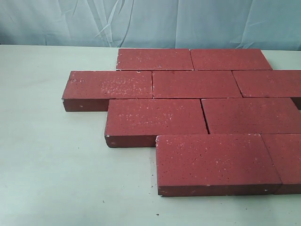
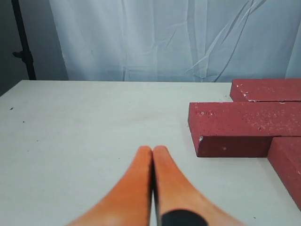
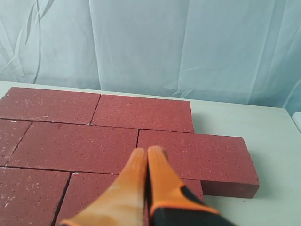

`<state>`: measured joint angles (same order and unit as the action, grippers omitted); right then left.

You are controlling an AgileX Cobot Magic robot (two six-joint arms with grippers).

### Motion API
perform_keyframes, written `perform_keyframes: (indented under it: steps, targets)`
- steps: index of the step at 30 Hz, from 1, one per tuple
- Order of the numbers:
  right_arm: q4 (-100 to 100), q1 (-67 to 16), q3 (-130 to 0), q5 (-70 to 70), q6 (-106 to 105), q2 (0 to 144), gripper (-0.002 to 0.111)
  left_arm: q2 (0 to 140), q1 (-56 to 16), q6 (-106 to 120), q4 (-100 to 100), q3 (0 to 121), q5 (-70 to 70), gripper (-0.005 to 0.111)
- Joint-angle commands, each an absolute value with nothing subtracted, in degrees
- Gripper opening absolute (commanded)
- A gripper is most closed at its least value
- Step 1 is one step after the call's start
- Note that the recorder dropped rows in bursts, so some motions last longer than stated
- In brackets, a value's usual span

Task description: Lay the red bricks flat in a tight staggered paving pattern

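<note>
The red bricks (image 1: 197,84) lie flat on the pale table in four tight offset rows, each row shifted about half a brick. The nearest brick (image 1: 214,162) sits at the front, a bit to the right. Neither gripper shows in the exterior view. My left gripper (image 2: 153,149) hovers over bare table with its orange fingers pressed together, left of the brick (image 2: 242,127) that ends the second row. My right gripper (image 3: 146,151) is shut too, empty, above the paved bricks (image 3: 75,146) near a seam; it does not touch them.
A pale blue cloth backdrop (image 1: 150,21) hangs behind the table. Bare tabletop (image 1: 51,160) stretches left of and in front of the bricks. A dark stand pole (image 2: 23,40) rises at the table's far corner in the left wrist view.
</note>
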<state>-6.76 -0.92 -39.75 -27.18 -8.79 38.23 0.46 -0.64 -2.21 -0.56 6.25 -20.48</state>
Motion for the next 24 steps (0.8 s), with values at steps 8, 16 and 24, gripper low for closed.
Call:
perform_keyframes:
  steps: [8,16,24]
  targets:
    - [-6.9,-0.6,-39.5,-26.1,-8.8,37.9,-0.001,0.0,-0.4,-2.1,-1.5,0.5,-17.9,0.0]
    - [-6.9,-0.6,-39.5,-26.1,-8.8,37.9,-0.001,0.0,0.4,-2.1,-1.7,0.0,-16.2,0.0]
    - [-7.1,-0.6,-39.5,-26.4,-8.8,37.9,-0.001,0.0,0.4,-2.1,-1.4,0.0,-16.2,0.0]
